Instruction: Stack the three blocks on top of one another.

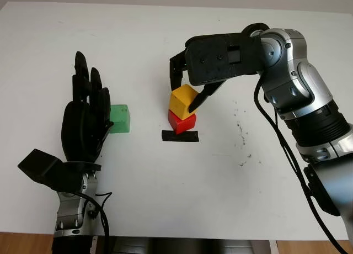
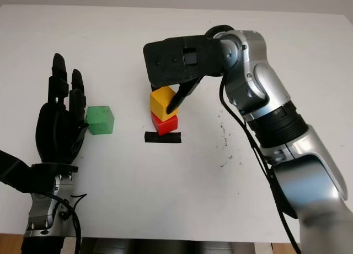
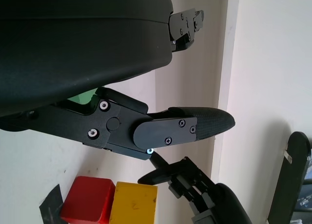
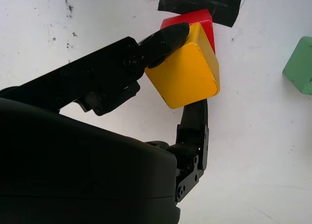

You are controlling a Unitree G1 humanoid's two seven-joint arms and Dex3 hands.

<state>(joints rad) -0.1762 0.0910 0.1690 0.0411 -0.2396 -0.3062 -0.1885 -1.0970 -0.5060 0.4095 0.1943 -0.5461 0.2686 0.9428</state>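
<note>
On the white counter: three blocks, no writing

On the counter (image 1: 138,188) are three blocks. The right hand (image 1: 190,94) pinches one yellow block (image 1: 183,101), tilted on one red block (image 1: 182,122) by black tape (image 1: 180,136). One green block (image 1: 119,118) sits beside the open left hand (image 1: 85,118). No labels are readable.
</note>
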